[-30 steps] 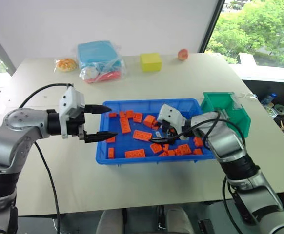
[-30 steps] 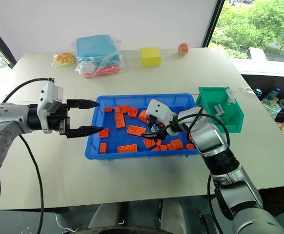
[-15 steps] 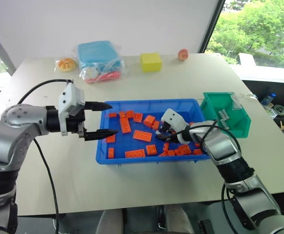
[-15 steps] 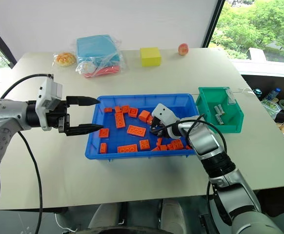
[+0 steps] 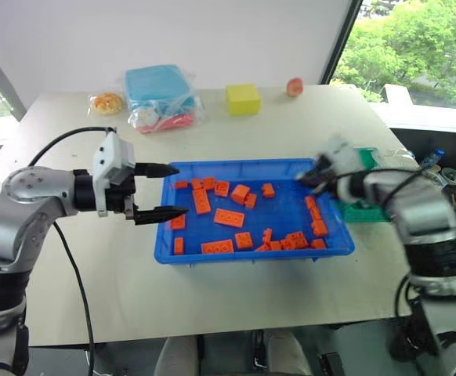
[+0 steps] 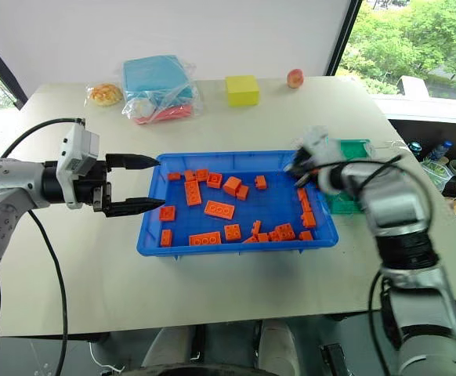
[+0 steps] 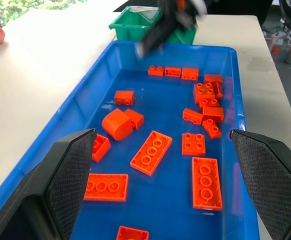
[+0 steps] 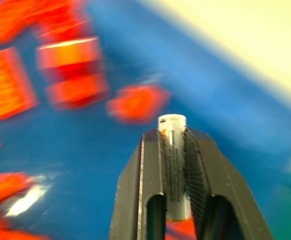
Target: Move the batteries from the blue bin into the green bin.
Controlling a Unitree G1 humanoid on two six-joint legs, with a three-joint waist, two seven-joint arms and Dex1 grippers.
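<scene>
Battery [image 8: 171, 165] sits pinched upright between the right gripper's [image 8: 172, 150] fingers, above the blue bin's [image 5: 212, 254] far corner beside the green bin [image 5: 365, 210]; a narrow pinch could let it slip. Left gripper [image 5: 165, 190] hangs open.

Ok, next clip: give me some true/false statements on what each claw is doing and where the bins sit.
1. The right claw grips a battery. True.
2. The left claw is shut on an orange brick. False: it is open and holds nothing.
3. The green bin sits at the blue bin's right end. True.
4. The right claw hangs over the yellow cube. False: it is above the blue bin's right end.
</scene>
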